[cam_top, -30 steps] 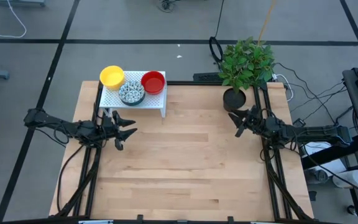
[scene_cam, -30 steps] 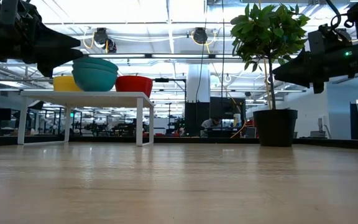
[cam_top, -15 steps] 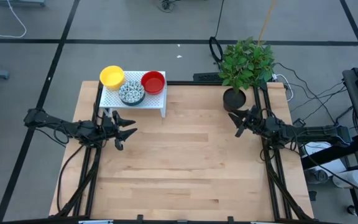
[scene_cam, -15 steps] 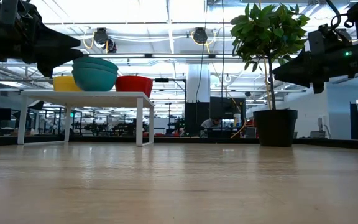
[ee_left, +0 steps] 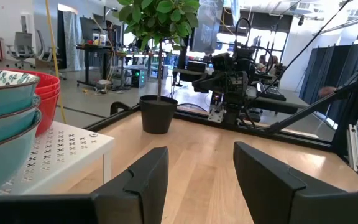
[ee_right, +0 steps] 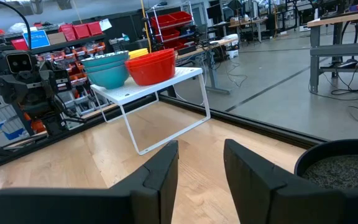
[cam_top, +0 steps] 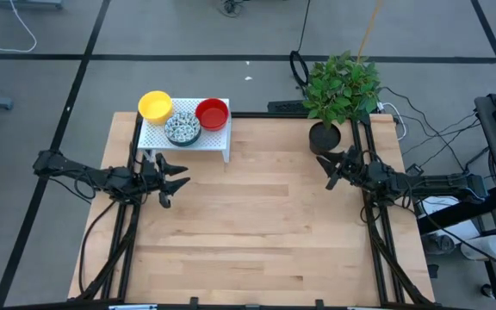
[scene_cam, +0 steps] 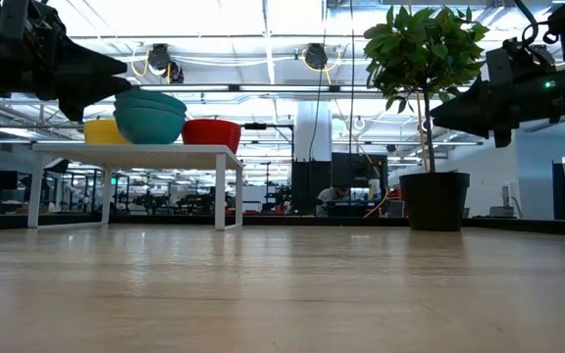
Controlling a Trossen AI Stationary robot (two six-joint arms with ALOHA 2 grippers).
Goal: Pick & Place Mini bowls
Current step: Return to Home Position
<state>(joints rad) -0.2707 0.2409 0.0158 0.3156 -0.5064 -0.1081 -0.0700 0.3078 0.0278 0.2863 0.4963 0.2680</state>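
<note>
Three stacks of mini bowls stand on a white perforated rack (cam_top: 198, 140) at the table's far left: yellow bowls (cam_top: 155, 106), speckled bowls with teal outsides (cam_top: 182, 128), and red bowls (cam_top: 212, 113). In the low view the teal stack (scene_cam: 150, 115) sits between yellow (scene_cam: 100, 130) and red (scene_cam: 211, 134). My left gripper (cam_top: 179, 181) hovers open just near of the rack. My right gripper (cam_top: 329, 172) hovers open at the table's right, near the plant pot. The left wrist view shows teal bowls (ee_left: 5, 124) and red bowls (ee_left: 48, 99) close by.
A black pot (cam_top: 324, 137) with a leafy green plant (cam_top: 343, 84) stands at the table's far right corner, close to my right gripper. The wooden table (cam_top: 257, 232) lies bare across its middle and near half. Black frame rails run along both sides.
</note>
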